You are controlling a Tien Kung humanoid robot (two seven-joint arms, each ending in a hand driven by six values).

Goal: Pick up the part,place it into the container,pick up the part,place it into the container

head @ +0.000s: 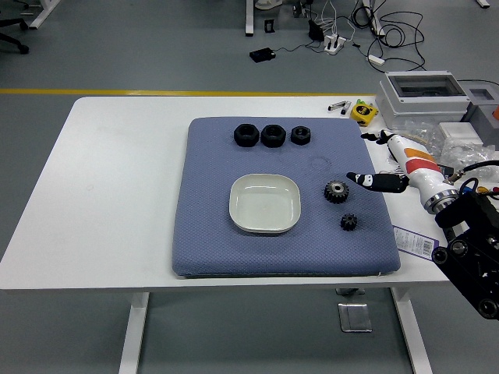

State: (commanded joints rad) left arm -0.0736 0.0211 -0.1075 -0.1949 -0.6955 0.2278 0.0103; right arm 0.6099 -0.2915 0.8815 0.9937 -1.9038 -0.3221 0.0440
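Blue-grey mat spread over the white table, white square bowl at its middle, empty. Right hand reaching in over the mat's right edge, fingers extended, gripping nothing. Larger gear just left of the fingertips, apart; smaller gear below it.

no legible text, tag print too small to read

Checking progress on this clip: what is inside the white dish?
Nothing: the white dish shows only its bare bottom. Both gears lie outside on the blue mat. Nothing covers the inside.
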